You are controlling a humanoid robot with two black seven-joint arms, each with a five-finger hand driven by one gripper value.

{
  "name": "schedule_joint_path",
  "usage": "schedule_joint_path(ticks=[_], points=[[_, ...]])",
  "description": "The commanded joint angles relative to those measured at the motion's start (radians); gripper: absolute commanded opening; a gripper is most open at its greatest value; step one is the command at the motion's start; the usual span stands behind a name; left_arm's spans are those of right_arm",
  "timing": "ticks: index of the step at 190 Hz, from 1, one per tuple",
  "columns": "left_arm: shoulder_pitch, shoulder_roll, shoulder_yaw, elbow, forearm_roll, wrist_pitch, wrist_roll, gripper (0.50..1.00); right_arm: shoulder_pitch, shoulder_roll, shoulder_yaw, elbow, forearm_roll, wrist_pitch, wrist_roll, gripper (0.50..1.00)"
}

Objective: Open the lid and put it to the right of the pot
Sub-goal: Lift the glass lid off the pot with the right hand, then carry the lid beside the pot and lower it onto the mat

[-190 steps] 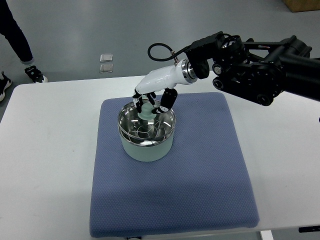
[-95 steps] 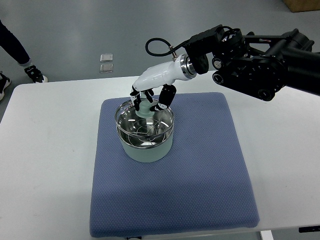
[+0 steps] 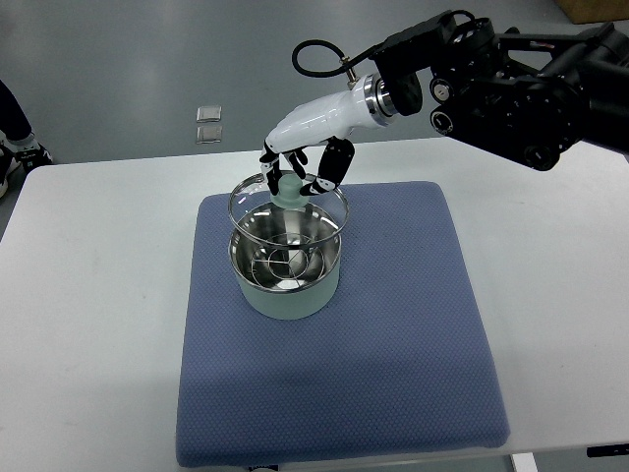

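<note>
A pale green pot with a shiny steel inside stands on a blue mat. My right hand comes in from the right and is shut on the green knob of the glass lid. The lid's metal rim hangs clear above the pot, lifted off it and still directly over the opening. The left hand is out of view.
The blue mat lies on a white table; the mat to the right of the pot is bare. The black arm body hangs over the table's back right. A person's shoe shows on the floor at far left.
My right hand has risen with the lid: the lid was only partly raised off the pot a second ago and now hangs well above the rim. The person at left has stepped away.
</note>
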Motion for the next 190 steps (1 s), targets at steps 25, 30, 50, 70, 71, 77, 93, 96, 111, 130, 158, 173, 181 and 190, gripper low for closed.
schedule_joint_path(ticks=[25,30,50,70,71,77,93,96,111,130,158,173,181,190], points=[[-0.004,0.000,0.000,0.000,0.000,-0.001,0.000,1.000,-0.009,-0.096,-0.003,0.000,-0.002,0.001,0.007,0.500],[-0.004,0.000,0.000,-0.002,0.000,-0.001,0.000,1.000,-0.011,-0.107,-0.005,0.000,-0.002,0.001,0.012,0.500],[-0.005,0.000,0.000,-0.002,0.000,-0.001,0.000,1.000,-0.043,-0.160,-0.008,-0.002,-0.005,-0.005,0.025,0.500],[-0.007,0.000,0.000,-0.002,0.000,-0.001,0.000,1.000,-0.083,-0.206,-0.006,-0.002,-0.008,-0.011,0.025,0.500],[-0.007,0.000,0.000,-0.002,0.000,-0.001,0.000,1.000,-0.087,-0.211,-0.006,-0.002,-0.008,-0.013,0.025,0.500],[-0.007,0.000,0.000,-0.002,0.000,-0.001,0.000,1.000,-0.100,-0.223,-0.005,-0.002,-0.008,-0.021,0.025,0.500],[-0.007,0.000,0.000,0.000,0.000,-0.001,0.000,1.000,-0.130,-0.245,-0.005,-0.006,-0.008,-0.053,0.025,0.500],[-0.007,0.000,0.000,0.000,0.000,-0.001,0.000,1.000,-0.130,-0.245,-0.005,-0.006,-0.008,-0.053,0.025,0.500],[-0.007,0.000,0.000,0.000,0.000,-0.001,0.000,1.000,-0.186,-0.263,-0.011,-0.020,-0.015,-0.093,0.027,0.500],[-0.007,0.000,0.000,0.000,0.000,-0.001,0.000,1.000,-0.241,-0.275,-0.006,-0.025,-0.015,-0.117,0.027,0.500],[-0.007,0.000,0.002,-0.002,0.000,-0.001,0.000,1.000,-0.308,-0.271,-0.005,-0.028,-0.015,-0.154,0.022,0.500],[-0.007,0.000,0.002,-0.002,0.000,-0.001,0.000,1.000,-0.341,-0.258,-0.005,-0.043,-0.011,-0.171,0.018,0.555],[-0.007,0.000,0.000,0.000,0.000,-0.001,0.000,1.000,-0.356,-0.257,-0.003,-0.051,-0.003,-0.182,0.018,0.647],[-0.007,0.000,0.000,0.000,0.000,-0.001,0.000,1.000,-0.364,-0.252,0.000,-0.052,0.003,-0.194,0.018,0.819]])
